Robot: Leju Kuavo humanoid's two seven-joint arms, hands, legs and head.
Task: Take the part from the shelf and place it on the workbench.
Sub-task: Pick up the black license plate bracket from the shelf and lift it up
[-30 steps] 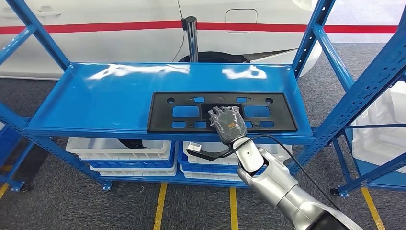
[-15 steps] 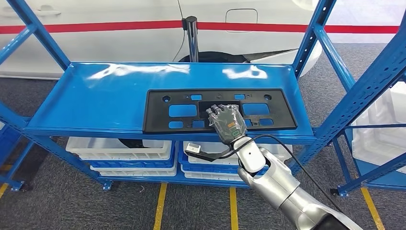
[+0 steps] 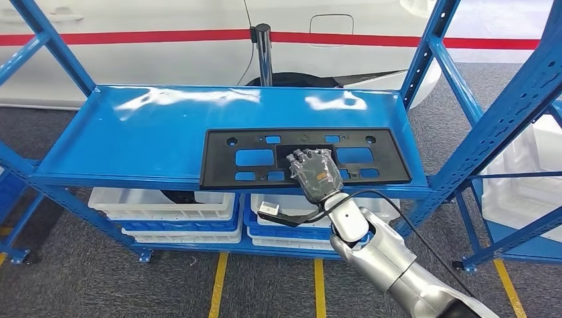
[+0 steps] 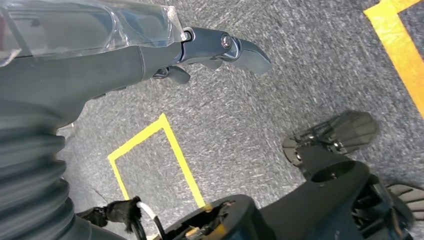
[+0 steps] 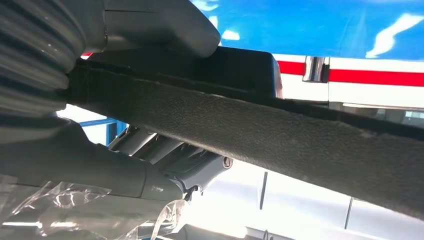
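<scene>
1. right hand (image 3: 316,173) grips the black part (image 3: 301,157) at its near edge, part held above the blue shelf (image 3: 132,136)
2. one-sided grip on a long plate: may tilt, slip, or snag the upright (image 3: 494,119)
3. left hand (image 4: 150,55) hangs empty, fingers loosely apart over the floor

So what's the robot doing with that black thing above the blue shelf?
The robot's right hand grips the front edge of the flat black part, thumb on one side and fingers on the other. The part is held above the blue shelf. The left hand hangs over the grey floor, holding nothing.
</scene>
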